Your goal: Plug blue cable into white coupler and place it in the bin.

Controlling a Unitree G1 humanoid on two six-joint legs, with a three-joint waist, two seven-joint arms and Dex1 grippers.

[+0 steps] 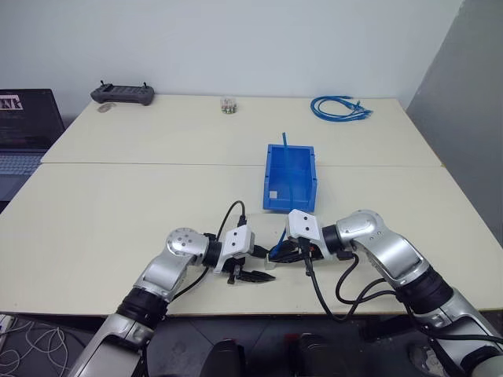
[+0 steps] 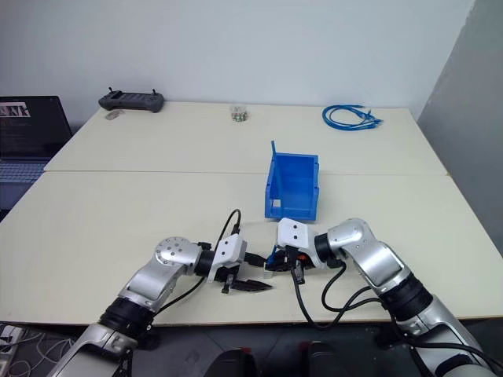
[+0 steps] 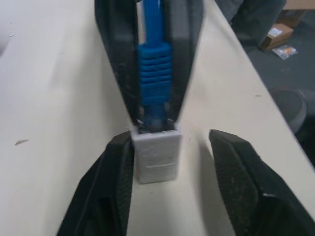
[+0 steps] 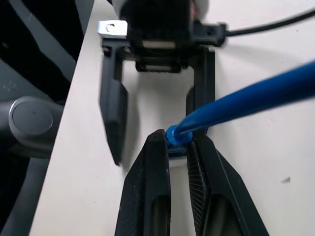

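With the left gripper [image 3: 170, 189] spread apart beside the white coupler [image 3: 156, 156], only the right gripper [image 4: 178, 147] – clamped on the blue cable [image 3: 154, 73] – carried it, so the coupler could've slipped off short of the bin [image 1: 289, 177].

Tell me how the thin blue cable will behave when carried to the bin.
The thin blue cable will probably hold its shape and stick out, being short and fairly stiff. The small white plastic coupler looks light, so it likely rides along on the plug.
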